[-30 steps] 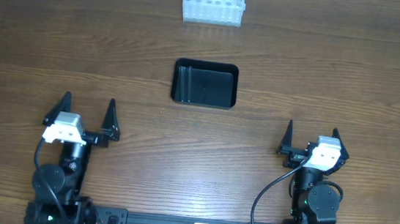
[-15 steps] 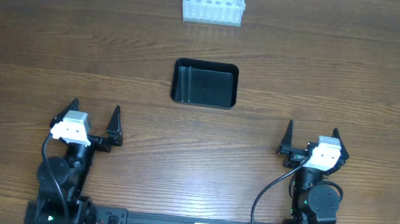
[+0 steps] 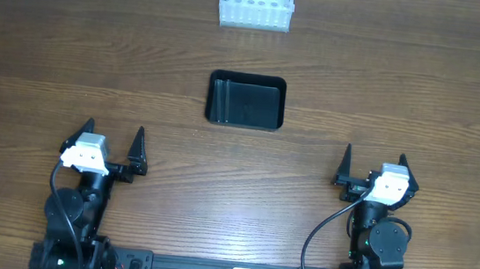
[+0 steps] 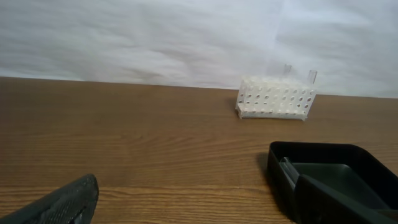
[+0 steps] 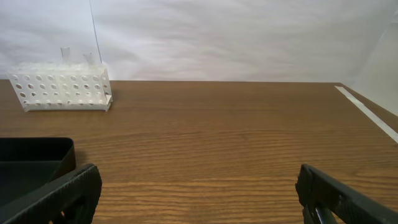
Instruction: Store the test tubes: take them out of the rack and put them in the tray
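Left pincer (image 3: 115, 129) is standing with its jaws spread wide, gripping nothing, raised over the near-left part of the desk (image 3: 71, 56). Right pincer (image 3: 375, 154) is likewise standing agape and empty, close to its own base at the near-right. Beyond and between the two, the black tray (image 3: 280, 112) is sitting at mid-desk, well apart from both. Two clear tubes are lying inside the tray along its left wall. Farther back, the white rack (image 3: 254, 10) is standing near the desk's far edge, in line with the tray. Two upright tubes (image 4: 312, 76) are standing in the rack's far row, projecting above its top.
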Robot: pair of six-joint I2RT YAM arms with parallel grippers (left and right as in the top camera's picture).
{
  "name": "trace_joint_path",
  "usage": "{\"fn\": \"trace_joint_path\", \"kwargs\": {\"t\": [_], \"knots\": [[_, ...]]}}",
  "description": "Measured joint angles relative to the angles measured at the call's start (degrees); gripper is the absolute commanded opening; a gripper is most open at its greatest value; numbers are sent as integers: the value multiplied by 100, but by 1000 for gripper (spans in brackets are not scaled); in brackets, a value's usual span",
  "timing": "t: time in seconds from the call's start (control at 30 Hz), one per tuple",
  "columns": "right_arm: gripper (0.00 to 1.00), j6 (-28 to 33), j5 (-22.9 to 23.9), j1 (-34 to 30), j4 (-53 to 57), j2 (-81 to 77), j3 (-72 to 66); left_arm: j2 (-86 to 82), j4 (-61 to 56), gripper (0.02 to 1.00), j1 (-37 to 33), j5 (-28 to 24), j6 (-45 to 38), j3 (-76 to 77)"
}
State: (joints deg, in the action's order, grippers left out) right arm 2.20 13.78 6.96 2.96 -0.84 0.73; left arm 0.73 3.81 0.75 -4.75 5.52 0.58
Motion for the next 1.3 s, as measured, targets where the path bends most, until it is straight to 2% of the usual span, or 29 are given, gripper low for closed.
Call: {"fn": "trace_joint_path", "kwargs": {"t": [0.83, 0.97, 1.13, 1.3], "knots": [[993, 2, 0, 0, -11, 0, 0, 0, 0, 1000, 2, 0, 2, 0], [991, -2, -4, 2, -367, -101, -11, 0, 0, 1000, 0, 0, 0, 0], [993, 2, -138, 0, -1003, -1014, 120, 0, 2, 1000, 0, 0, 2, 0], [991, 4, -330, 0, -1447, -2634, 935, -7, 2, 1000, 2, 0, 2, 0]]}}
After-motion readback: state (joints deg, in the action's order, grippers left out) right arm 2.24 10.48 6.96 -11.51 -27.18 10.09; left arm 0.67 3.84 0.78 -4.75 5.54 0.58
